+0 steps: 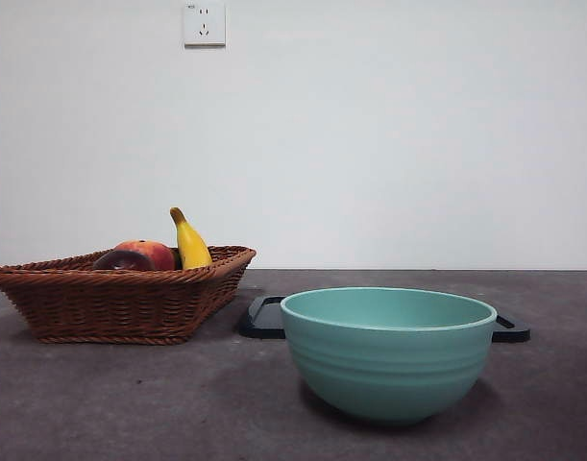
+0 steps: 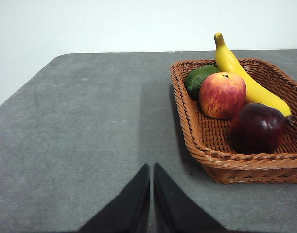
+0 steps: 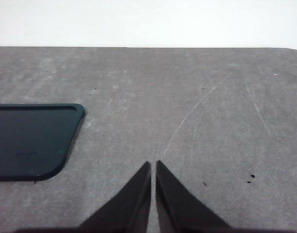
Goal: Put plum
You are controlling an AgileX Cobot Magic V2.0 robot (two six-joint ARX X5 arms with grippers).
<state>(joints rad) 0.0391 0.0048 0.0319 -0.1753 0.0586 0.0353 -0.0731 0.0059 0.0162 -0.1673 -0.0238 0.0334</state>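
**Plum Pickup: Start Condition**

Located in wicker basket point(image 2: 197, 141), at the corner nearest the left gripper point(image 2: 151, 167): plum point(image 2: 257, 127), resting against the banana point(image 2: 245, 80) and just beside the red-orange fruit point(image 2: 222, 95). Behind those, a green fruit point(image 2: 199, 77). Near the basket in the front view: teal bowl point(image 1: 389, 351), with a black tray point(image 3: 29, 141) behind it.

Left gripper jaws together, empty, above bare table point(image 2: 90, 131). Right gripper point(image 3: 153, 165) likewise closed, idle, beside the tray.

Handling, as judged: rigid, light, glossy skin likely slippery. Recommended: open jaws wide, descend from above, clamp across the widest part, clear of banana and basket wall.
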